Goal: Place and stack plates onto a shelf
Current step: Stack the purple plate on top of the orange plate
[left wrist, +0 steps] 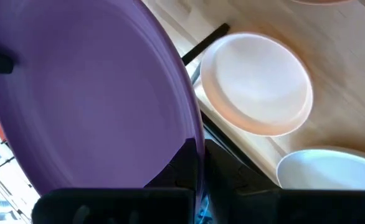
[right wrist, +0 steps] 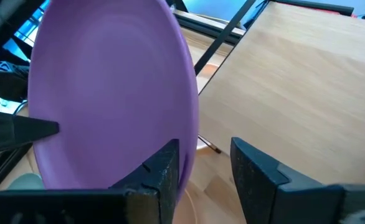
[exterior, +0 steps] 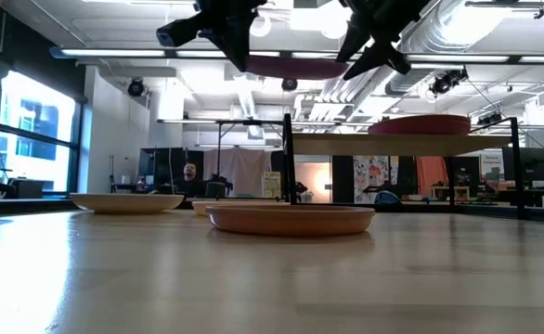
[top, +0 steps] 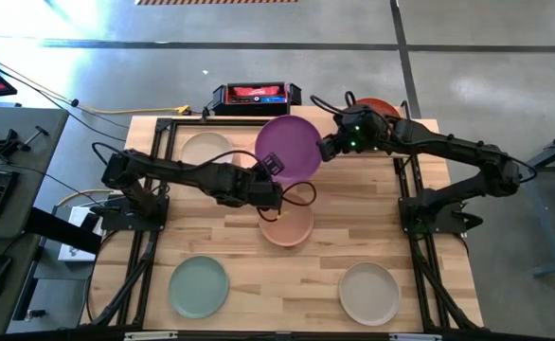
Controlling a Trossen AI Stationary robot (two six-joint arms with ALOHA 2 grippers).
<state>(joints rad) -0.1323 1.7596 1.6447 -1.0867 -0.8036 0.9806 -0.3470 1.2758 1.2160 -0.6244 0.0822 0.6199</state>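
Note:
The purple plate point(top: 289, 144) is raised above the table's middle, tilted, between both arms; in the low view the purple plate point(exterior: 291, 67) hangs high. My left gripper point(top: 273, 169) is shut on its near rim. My right gripper point(top: 330, 147) is open at its right rim, one finger over the face and one outside the rim. The shelf point(exterior: 411, 144) stands at the far right, and the orange-red plate point(exterior: 420, 124) rests on it. The shelf board point(right wrist: 307, 68) shows past the purple plate in the right wrist view. My left gripper pinches the purple plate's rim point(left wrist: 194, 134) between its two fingers, one on the face and one behind, coming at a slant from the middle of the table's left side. The plate is lifted clear and tilted. My right gripper's inner finger point(right wrist: 161, 171) lies close to the plate's face; I cannot tell whether it touches.
On the table lie a tan plate point(top: 287, 225) in the middle, a mint green plate point(top: 199, 286) near left, a beige-grey plate point(top: 369, 292) near right and a cream plate point(top: 206, 149) far left. A black box point(top: 256, 95) sits beyond the far edge.

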